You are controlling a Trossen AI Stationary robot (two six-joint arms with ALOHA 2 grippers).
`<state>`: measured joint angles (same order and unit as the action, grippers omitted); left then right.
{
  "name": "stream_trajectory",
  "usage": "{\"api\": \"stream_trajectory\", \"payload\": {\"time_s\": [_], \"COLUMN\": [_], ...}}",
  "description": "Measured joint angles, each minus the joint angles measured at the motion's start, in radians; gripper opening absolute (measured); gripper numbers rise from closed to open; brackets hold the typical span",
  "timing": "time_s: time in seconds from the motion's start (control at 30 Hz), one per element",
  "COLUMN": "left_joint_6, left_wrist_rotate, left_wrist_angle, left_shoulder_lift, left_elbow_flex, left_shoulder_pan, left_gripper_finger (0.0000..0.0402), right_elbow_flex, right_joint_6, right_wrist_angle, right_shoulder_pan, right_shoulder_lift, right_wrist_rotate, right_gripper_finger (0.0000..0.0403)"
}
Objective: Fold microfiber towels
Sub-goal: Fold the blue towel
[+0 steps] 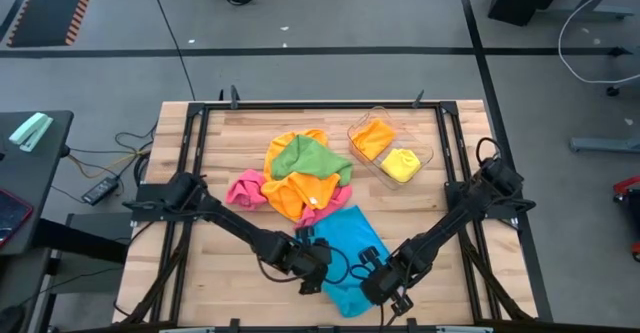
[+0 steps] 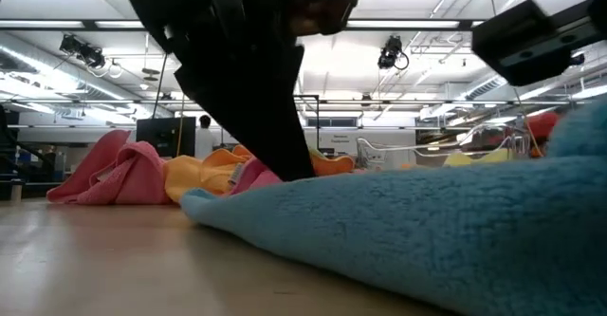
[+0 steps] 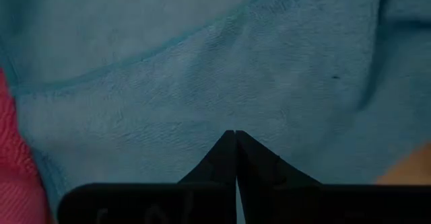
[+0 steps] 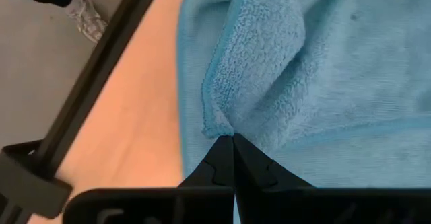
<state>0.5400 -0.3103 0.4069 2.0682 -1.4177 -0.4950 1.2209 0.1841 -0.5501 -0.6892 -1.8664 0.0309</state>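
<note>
A blue microfiber towel (image 1: 352, 243) lies rumpled on the wooden table near its front edge. My left gripper (image 1: 318, 257) is shut at the towel's left edge and also shows in the low view (image 2: 296, 169). My right gripper (image 1: 381, 285) is shut at the towel's near right part. A heap of pink (image 1: 246, 190), orange (image 1: 292, 195) and green (image 1: 310, 158) towels lies behind the blue one. Orange (image 1: 373, 137) and yellow (image 1: 401, 163) towels lie in a clear tray (image 1: 430, 155) at the far right. My left gripper has its shut fingertips (image 3: 229, 146) on the blue towel's surface (image 3: 232, 120), close to a hemmed edge, coming from above. The fingers hide whether cloth is caught between them. The towel lies on the table around them. My right gripper has its two shut fingertips just by a raised fold at the blue towel's hemmed edge (image 4: 219, 126), with no cloth between them, coming from above at a slant. The fold stands up just ahead of the tips, and the rest of the towel lies slack on the table.
Black frame rails (image 1: 192, 143) run along the table's left and right sides. Bare wood (image 1: 215, 273) shows at the near left and at the far left of the table. A dark rail (image 4: 101, 69) runs beside the table edge in the right wrist view.
</note>
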Motion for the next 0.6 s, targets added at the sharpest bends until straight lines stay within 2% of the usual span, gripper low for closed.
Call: {"api": "stream_trajectory", "payload": {"time_s": [0.3, 0.43, 0.6], "left_joint_6": [0.0, 0.0, 0.001], "left_wrist_rotate": [0.0, 0.0, 0.0], "left_wrist_angle": [0.01, 0.01, 0.01], "left_shoulder_lift": [0.001, 0.001, 0.001], "left_elbow_flex": [-0.001, -0.001, -0.001], "left_shoulder_pan": [0.006, 0.006, 0.006], "left_gripper_finger": [0.0027, 0.0018, 0.0007], "right_elbow_flex": [-0.042, -0.105, -0.132], "right_joint_6": [0.024, 0.06, 0.121], "right_wrist_angle": [0.052, 0.109, 0.082], "right_shoulder_pan": [-0.047, -0.055, -0.046], "right_shoulder_lift": [0.0, 0.0, 0.0], "right_wrist_rotate": [0.008, 0.002, -0.02], "right_gripper_finger": [0.0003, 0.0004, 0.0006]}}
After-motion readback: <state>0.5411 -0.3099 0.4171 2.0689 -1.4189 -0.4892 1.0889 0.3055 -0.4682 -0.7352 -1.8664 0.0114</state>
